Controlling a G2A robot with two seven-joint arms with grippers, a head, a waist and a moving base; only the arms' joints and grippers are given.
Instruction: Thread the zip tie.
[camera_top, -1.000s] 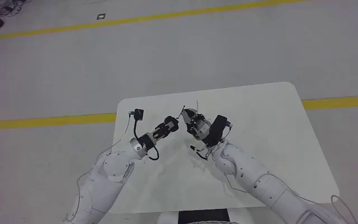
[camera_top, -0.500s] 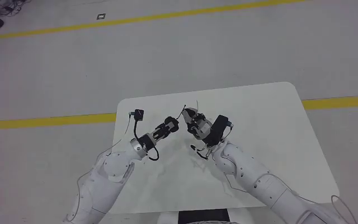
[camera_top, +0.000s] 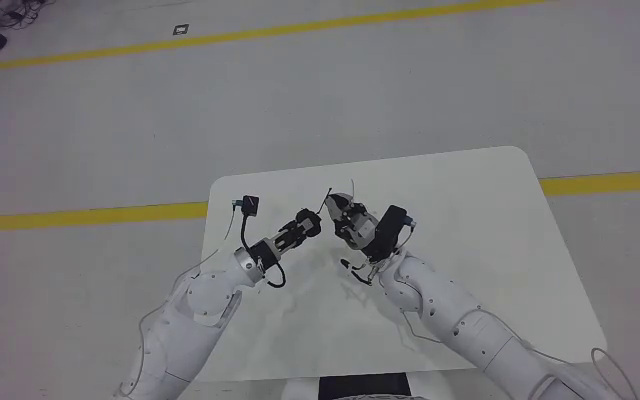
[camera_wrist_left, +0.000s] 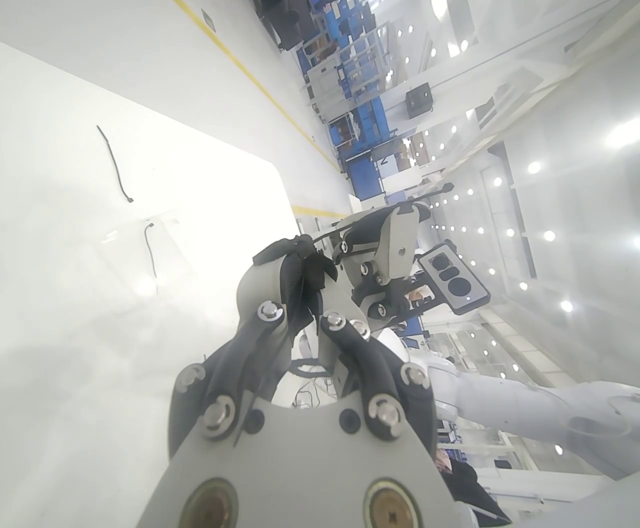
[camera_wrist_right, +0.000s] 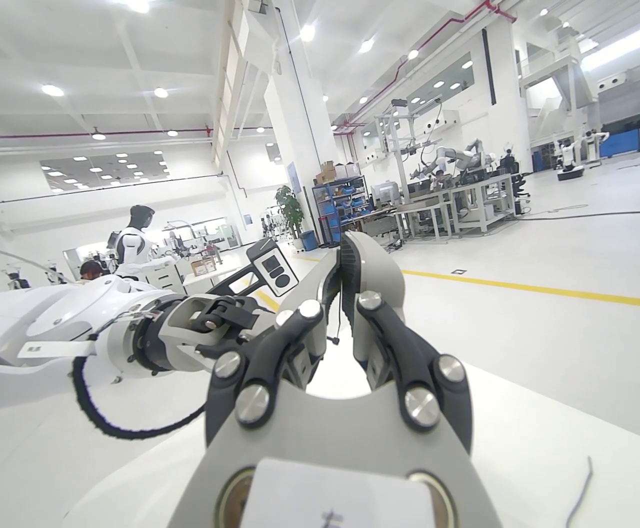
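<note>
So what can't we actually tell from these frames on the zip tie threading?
- Top view: zip tie too small to see head or tip.
- Left wrist view: left gripper fingers cover the held end.
- Right wrist view: right gripper fingers hide the strap; threaded or not, cannot tell.

Workbenches (camera_wrist_right: 465, 200), blue shelving (camera_wrist_right: 340, 207) and a humanoid robot (camera_wrist_right: 131, 240) mark a robotics workshop hall.
</note>
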